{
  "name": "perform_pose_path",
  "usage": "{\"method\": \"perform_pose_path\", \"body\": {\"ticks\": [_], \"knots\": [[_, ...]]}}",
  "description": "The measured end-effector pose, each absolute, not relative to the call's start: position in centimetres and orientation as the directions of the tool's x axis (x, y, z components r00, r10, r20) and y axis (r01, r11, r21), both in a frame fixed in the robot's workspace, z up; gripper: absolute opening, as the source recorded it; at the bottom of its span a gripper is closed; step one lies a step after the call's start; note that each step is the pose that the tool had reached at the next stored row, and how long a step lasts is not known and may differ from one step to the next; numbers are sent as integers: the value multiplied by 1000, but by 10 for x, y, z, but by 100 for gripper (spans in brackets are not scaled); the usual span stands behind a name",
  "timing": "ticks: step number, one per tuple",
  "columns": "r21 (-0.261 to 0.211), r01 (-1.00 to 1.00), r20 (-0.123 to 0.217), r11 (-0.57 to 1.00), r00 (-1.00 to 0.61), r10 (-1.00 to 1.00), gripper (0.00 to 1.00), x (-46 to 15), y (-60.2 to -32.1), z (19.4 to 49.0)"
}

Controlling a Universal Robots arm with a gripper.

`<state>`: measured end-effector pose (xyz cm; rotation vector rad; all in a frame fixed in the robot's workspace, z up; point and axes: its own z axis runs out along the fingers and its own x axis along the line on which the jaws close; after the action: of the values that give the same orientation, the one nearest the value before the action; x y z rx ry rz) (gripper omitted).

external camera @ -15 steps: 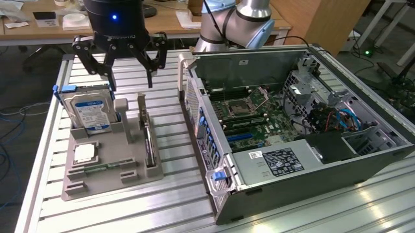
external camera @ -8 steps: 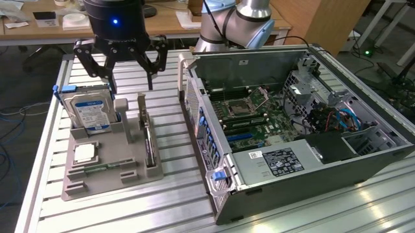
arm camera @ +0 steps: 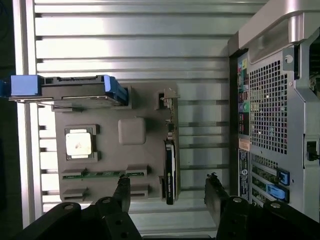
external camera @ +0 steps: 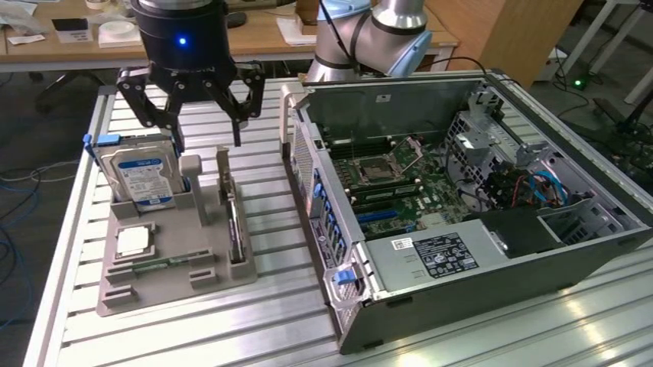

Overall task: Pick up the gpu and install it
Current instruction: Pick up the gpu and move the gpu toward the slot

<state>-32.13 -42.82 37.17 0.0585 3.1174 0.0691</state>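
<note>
You are hovering released jaws, upper left, over the ungrasped gpu (external camera: 237, 229); pickup is demanding a straddle across its thin edge.

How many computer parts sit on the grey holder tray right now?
4: hard drive upright at one end, processor chip flat beside it, memory stick slotted past that, gpu on edge along the side nearest the computer case. None seem hidden.

Bright, even light is cast from overhead. Strong glare is thrown off the ribbed metal table (external camera: 275, 321), whitest along the slats in the wrist view. The computer case (external camera: 490, 294) is left shadowed deep inside, and the gripper (arm camera: 167, 179) is seen nearly black.
</note>
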Motion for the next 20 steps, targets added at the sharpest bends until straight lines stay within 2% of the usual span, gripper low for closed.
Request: {"method": "perform_pose_path", "body": {"ticks": [20], "knots": [[44, 31, -22, 999, -999, 32, 71, -321, -430, 354]]}}
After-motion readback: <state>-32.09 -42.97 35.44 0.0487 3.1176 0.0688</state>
